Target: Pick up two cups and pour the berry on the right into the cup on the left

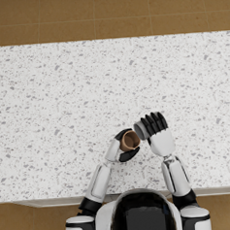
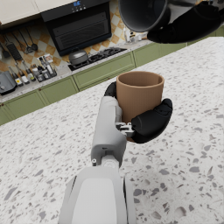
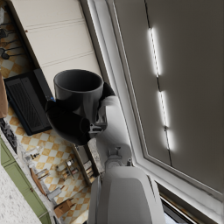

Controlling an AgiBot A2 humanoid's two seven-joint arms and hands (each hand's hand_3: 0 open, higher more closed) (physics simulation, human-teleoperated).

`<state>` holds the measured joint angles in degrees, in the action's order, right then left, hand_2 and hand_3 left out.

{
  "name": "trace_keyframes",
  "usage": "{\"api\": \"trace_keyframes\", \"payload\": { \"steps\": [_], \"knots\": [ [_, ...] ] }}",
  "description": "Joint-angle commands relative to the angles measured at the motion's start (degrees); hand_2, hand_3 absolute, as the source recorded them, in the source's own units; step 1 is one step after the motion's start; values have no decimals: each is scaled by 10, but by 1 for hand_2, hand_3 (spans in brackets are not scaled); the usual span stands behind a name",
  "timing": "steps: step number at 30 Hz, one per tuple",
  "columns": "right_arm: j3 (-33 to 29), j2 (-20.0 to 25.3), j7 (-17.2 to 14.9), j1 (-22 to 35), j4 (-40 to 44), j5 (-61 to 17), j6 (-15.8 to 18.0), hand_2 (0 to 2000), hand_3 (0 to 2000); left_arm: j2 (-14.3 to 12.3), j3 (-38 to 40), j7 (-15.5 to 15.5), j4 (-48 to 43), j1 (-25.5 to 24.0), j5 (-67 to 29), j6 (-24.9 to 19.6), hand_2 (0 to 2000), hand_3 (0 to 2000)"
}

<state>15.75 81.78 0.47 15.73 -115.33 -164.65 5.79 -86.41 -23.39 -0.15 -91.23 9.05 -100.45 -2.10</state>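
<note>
Two cups are held above the speckled counter (image 1: 48,102): left hand (image 1: 120,153) fingers wrap the upright brown cup (image 1: 129,140); right hand (image 1: 157,131) fingers grasp the grey cup (image 1: 140,130), tipped beside it.

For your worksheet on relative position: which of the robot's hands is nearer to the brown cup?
Left. The left hand grips the brown cup; the right hand holds the grey cup, tipped beside and above it.

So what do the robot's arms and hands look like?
Both arms are smooth, glossy white tubes with dark bands near the shoulders. The left arm and the right arm each narrow to a silvery metal wrist piece. At the ends sit the left hand and the right hand, white-backed with black, rubbery-looking rounded fingers. No loose cables or markings show.
</note>
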Motion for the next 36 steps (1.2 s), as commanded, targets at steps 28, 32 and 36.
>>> {"api": "trace_keyframes", "payload": {
  "steps": [28,32,36],
  "knots": [
    [20,15,3,-18,-41,-378,-6,2000,1280,-20,13,1,16,18,-12,0,2000,1280],
    [20,15,3,-18,-41,-380,-7,2000,1280,-19,14,0,14,16,-12,0,2000,1280],
    [20,15,3,-18,-41,-380,-7,2000,1280,-19,14,0,13,15,-12,0,2000,1280]
  ]
}}
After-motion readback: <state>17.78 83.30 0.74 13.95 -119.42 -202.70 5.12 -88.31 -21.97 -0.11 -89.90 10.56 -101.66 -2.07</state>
